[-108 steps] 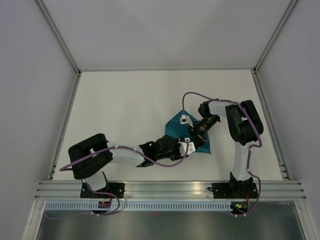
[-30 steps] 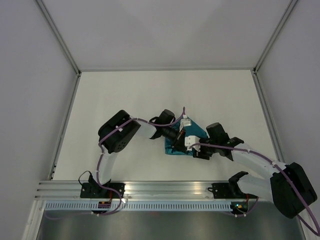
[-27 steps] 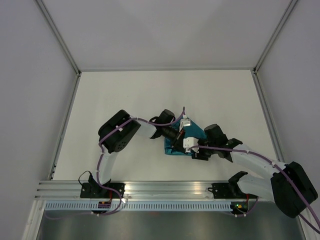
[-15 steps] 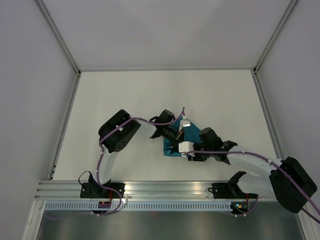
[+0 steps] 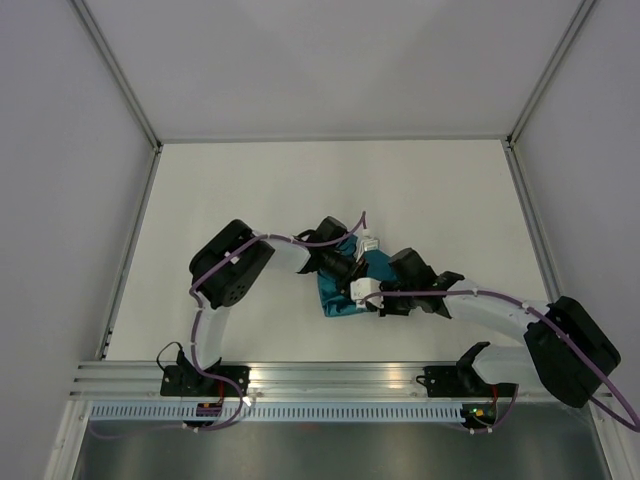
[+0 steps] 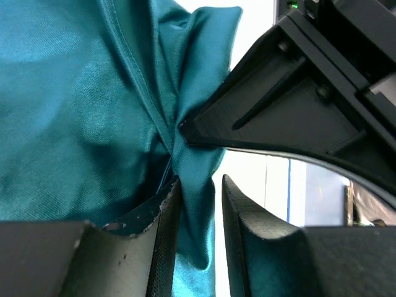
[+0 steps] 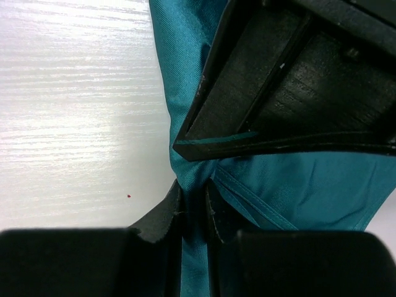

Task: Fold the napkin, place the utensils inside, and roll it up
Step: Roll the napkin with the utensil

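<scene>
The teal napkin (image 5: 335,300) lies bunched on the white table between both grippers. My left gripper (image 5: 352,272) comes at it from the left and is open. A hanging fold of the napkin (image 6: 80,111) rests against one of its fingers (image 6: 166,216), with a bright gap to the other finger. My right gripper (image 5: 368,296) is shut on a narrow pinched fold of the napkin (image 7: 297,179), directly below the left gripper's black fingertip (image 7: 278,80). The right gripper's body (image 6: 297,105) fills the upper right of the left wrist view. No utensils are in view.
The white table (image 5: 250,200) has grey walls on three sides and an aluminium rail (image 5: 340,378) at the near edge, where both arm bases sit. Purple cables run along both arms.
The left jaws have parted from shut. The right gripper slid left and closed on the same fold of the napkin. The cloth has bunched a little to the left.
</scene>
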Robot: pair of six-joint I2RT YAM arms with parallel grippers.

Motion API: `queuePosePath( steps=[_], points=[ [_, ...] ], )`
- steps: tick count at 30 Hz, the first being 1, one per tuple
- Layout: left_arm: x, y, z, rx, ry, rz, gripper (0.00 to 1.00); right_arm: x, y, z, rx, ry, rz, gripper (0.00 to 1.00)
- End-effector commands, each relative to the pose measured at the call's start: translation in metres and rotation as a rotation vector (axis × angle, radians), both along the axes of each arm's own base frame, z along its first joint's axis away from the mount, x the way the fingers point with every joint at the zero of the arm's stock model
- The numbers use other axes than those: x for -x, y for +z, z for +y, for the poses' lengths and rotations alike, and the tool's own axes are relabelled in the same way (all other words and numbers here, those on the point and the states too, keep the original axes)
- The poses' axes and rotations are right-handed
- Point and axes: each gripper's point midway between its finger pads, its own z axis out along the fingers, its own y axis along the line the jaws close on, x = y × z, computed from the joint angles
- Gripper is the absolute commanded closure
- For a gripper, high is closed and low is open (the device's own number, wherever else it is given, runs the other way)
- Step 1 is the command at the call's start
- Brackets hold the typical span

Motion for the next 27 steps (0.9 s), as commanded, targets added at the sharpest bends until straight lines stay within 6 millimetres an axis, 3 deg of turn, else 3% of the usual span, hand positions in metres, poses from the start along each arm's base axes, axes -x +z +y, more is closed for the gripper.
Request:
queuePosePath(
  steps=[1, 3, 7, 8, 10, 16, 19, 20, 21, 23, 25, 27],
  points=[
    [-0.017, 0.003, 0.005, -0.076, 0.088, -0.090, 0.62, 0.017, -0.018, -0.015, 0.102, 0.004, 0.129, 0.90],
    [-0.027, 0.010, 0.003, -0.076, 0.119, -0.135, 0.62, 0.022, -0.019, -0.013, 0.118, 0.004, 0.186, 0.93],
    [-0.068, 0.012, 0.011, -0.171, 0.321, -0.266, 0.62, 0.030, -0.019, -0.015, 0.138, 0.001, 0.279, 0.94],
    [-0.077, 0.023, 0.013, -0.158, 0.362, -0.298, 0.62, 0.029, -0.019, -0.013, 0.140, 0.002, 0.295, 0.94],
    [-0.095, 0.025, 0.027, -0.193, 0.484, -0.334, 0.62, 0.034, -0.019, -0.014, 0.144, 0.003, 0.344, 0.94],
    [-0.137, 0.062, 0.065, -0.197, 0.753, -0.501, 0.59, 0.034, -0.021, -0.018, 0.173, -0.026, 0.454, 0.95],
    [-0.150, 0.087, 0.084, -0.193, 0.869, -0.588, 0.58, 0.031, -0.028, -0.021, 0.200, -0.050, 0.537, 0.96],
    [-0.149, 0.089, 0.090, -0.194, 0.889, -0.603, 0.58, 0.025, -0.025, -0.017, 0.184, -0.053, 0.551, 0.96],
    [-0.151, 0.110, 0.093, -0.151, 0.922, -0.638, 0.58, 0.021, -0.026, -0.020, 0.180, -0.061, 0.573, 0.96],
    [-0.149, 0.117, 0.102, -0.138, 0.954, -0.672, 0.57, 0.018, -0.027, -0.020, 0.190, -0.067, 0.640, 0.96],
    [-0.148, 0.139, 0.108, -0.089, 0.980, -0.728, 0.57, 0.013, -0.027, -0.022, 0.178, -0.081, 0.681, 0.96],
    [-0.142, 0.140, 0.114, -0.086, 0.975, -0.763, 0.57, 0.004, -0.029, -0.021, 0.167, -0.095, 0.713, 0.96]
  ],
)
